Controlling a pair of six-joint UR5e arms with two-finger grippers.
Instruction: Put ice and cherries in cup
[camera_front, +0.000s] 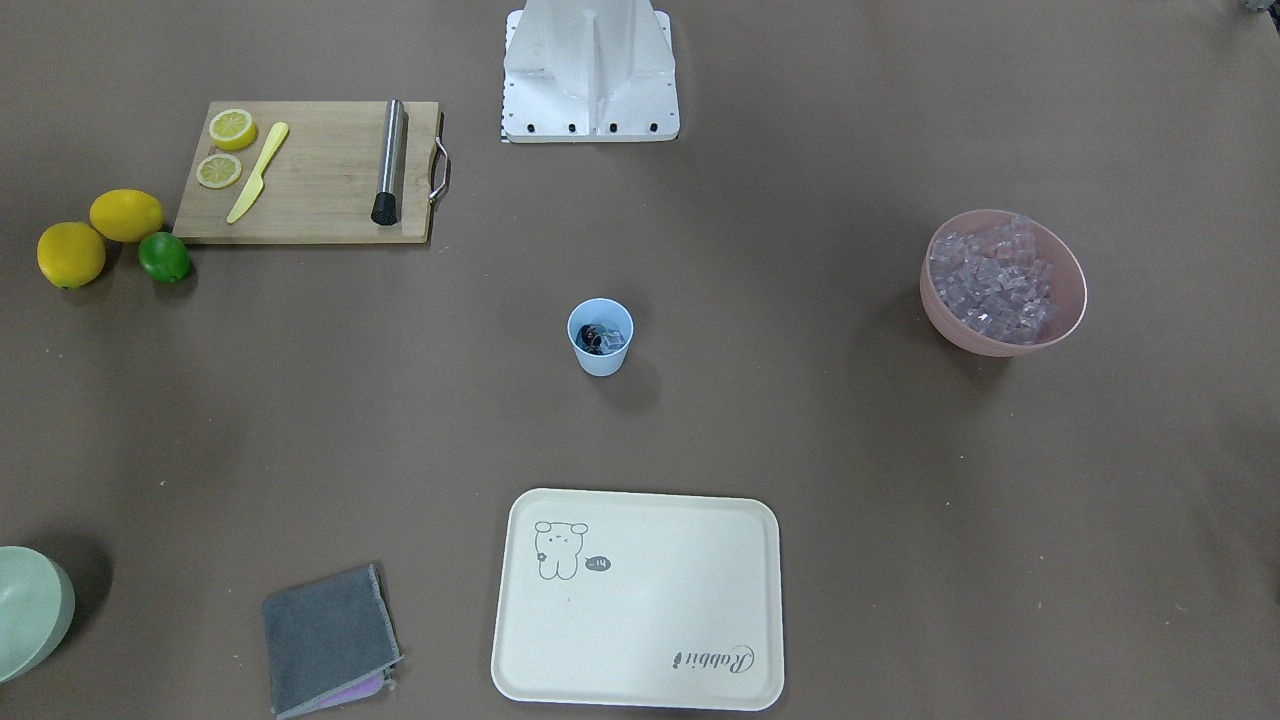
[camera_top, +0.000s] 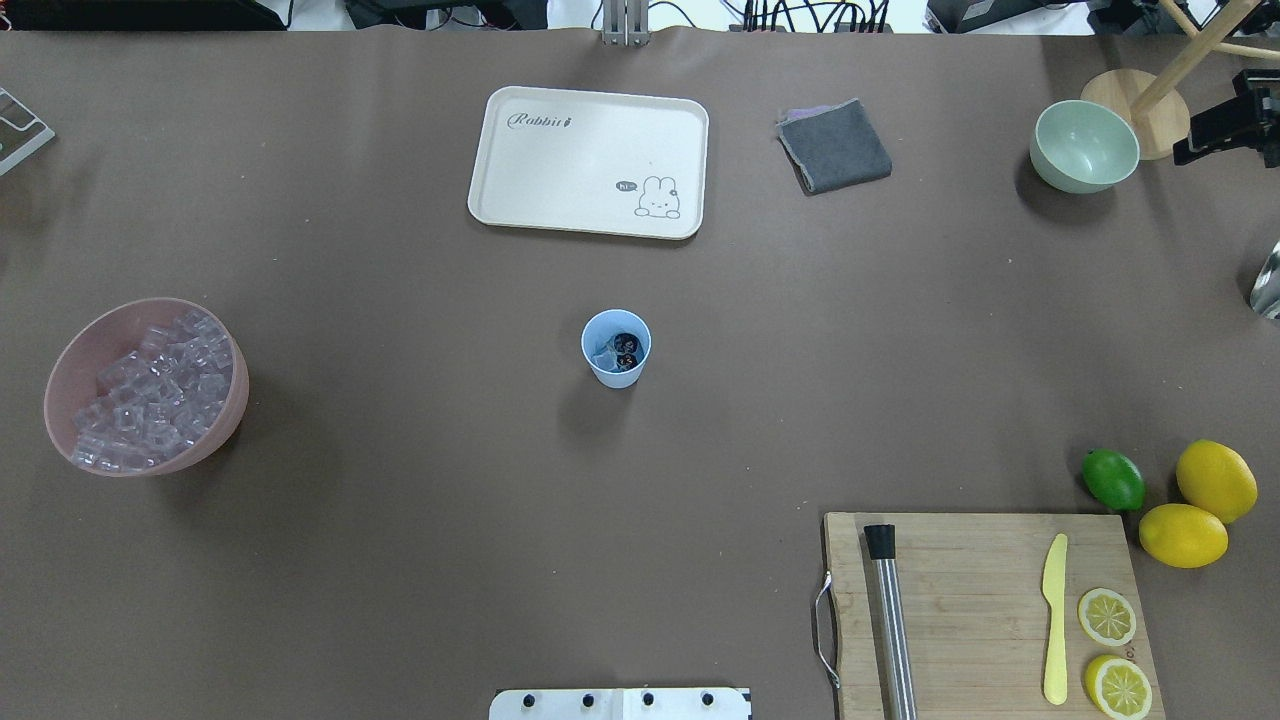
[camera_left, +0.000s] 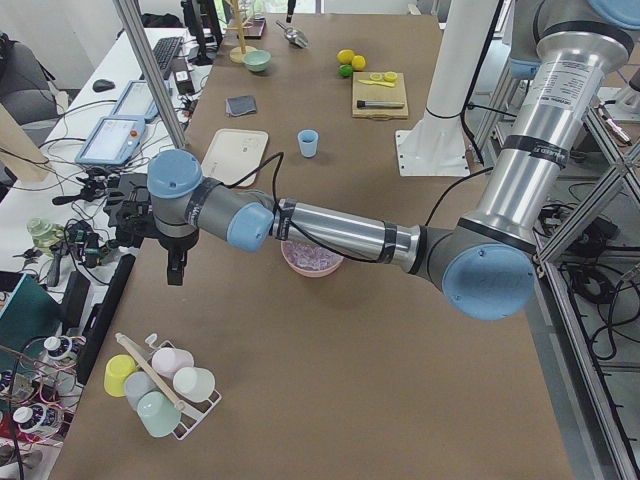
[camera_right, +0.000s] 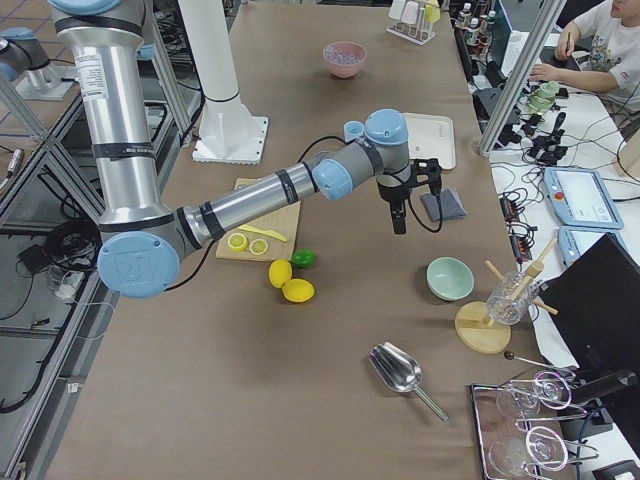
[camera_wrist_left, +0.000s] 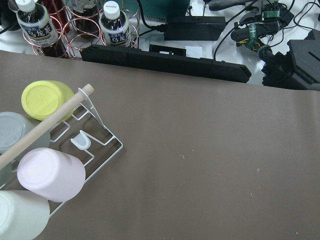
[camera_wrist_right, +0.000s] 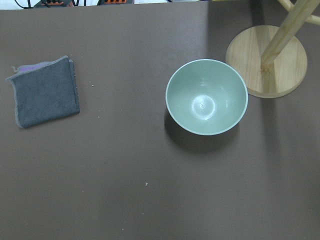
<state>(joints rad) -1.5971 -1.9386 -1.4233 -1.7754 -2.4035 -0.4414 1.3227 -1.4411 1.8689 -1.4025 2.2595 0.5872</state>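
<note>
1. The cup (camera_top: 615, 377) stands upright mid-tabletop, between the robot base and the tray (camera_top: 560, 170), and is well apart from everything else.
2. The cherries (camera_top: 626, 346) are inside the cup, dark and round, on the side toward the robot's right. The ice (camera_top: 603, 358) lies beside them in the cup: a few clear cubes, count unclear.
3. The ice heap (camera_top: 150, 395) fills the pink bowl (camera_top: 232, 415), far out on the robot's left.
4. The left gripper (camera_left: 175, 270) hangs pointing down above the tabletop's left end, past the pink bowl and near the cup rack (camera_wrist_left: 95, 145). It shows only in the side view, so I can't tell whether its jaws are apart or together.
5. The right gripper (camera_right: 398, 218) hangs pointing down above the tabletop, clear of the surface. Its wrist camera looks down on the green bowl (camera_wrist_right: 206, 97), the grey cloth (camera_wrist_right: 45, 92) and the wooden stand base (camera_wrist_right: 267, 62). Again I can't tell how the jaws stand.
6. On the robot's right, near side, the cutting board (camera_top: 975, 600) carries a steel muddler (camera_top: 890, 620), a yellow knife (camera_top: 1055, 620) and two lemon pieces (camera_top: 1107, 617).
7. Two lemons (camera_top: 1183, 535) and a lime (camera_top: 1114, 479) sit just off the board's far corner.
</note>
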